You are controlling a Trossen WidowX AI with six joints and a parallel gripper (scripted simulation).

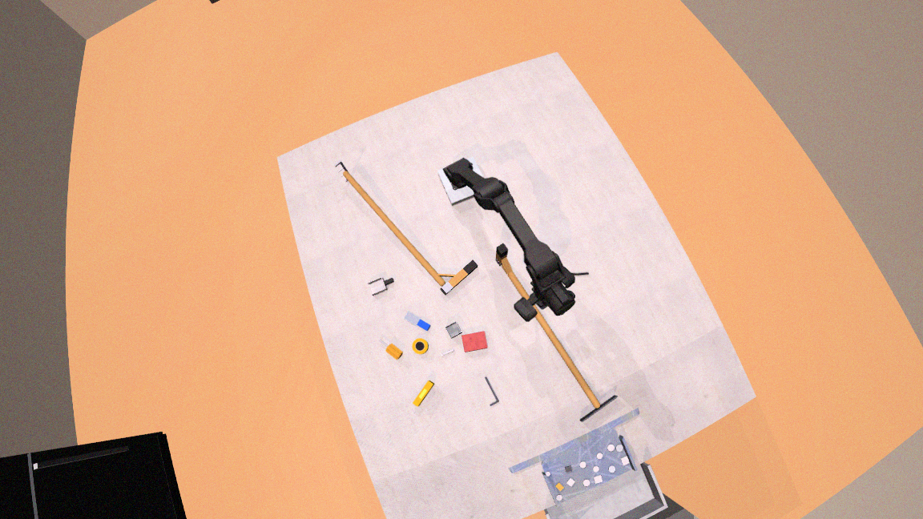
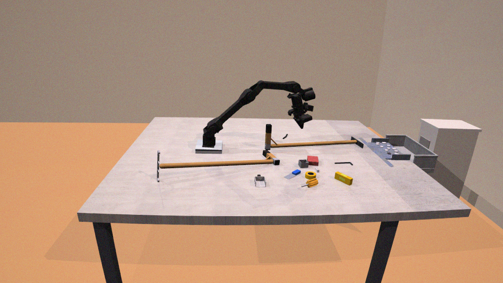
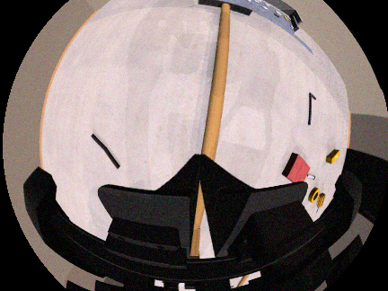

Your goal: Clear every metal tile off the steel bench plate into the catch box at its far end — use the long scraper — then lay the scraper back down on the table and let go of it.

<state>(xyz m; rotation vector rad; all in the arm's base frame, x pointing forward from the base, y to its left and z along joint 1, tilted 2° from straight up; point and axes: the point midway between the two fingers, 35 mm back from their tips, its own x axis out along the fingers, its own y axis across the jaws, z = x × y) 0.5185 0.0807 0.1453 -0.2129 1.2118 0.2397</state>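
My gripper [image 2: 301, 125] [image 3: 199, 159] is shut and empty, pointing down above the long scraper's handle. The scraper [image 1: 560, 345] [image 2: 316, 143] [image 3: 218, 90] lies on the table, a long wooden handle with an upright, black-topped grip [image 2: 268, 135] at its near end. Its dark blade [image 1: 588, 415] [image 2: 359, 143] [image 3: 242, 11] stands just before the blue steel plate [image 1: 581, 452] [image 2: 376, 149]. Several mostly white tiles [image 1: 610, 447] [image 2: 387, 148] lie spread over the plate, with one orange and one dark tile. The grey catch box [image 1: 654, 488] [image 2: 427, 160] is at its far end.
Another long-handled tool [image 1: 393, 226] [image 2: 218, 163] lies to one side. A red block [image 1: 474, 341] [image 2: 312, 160] [image 3: 299, 169], yellow block [image 1: 423, 392] [image 2: 343, 177] and tape roll [image 1: 425, 352] lie beside the scraper. A black bent rod [image 2: 285, 136] [image 3: 105, 150] lies apart from the handle.
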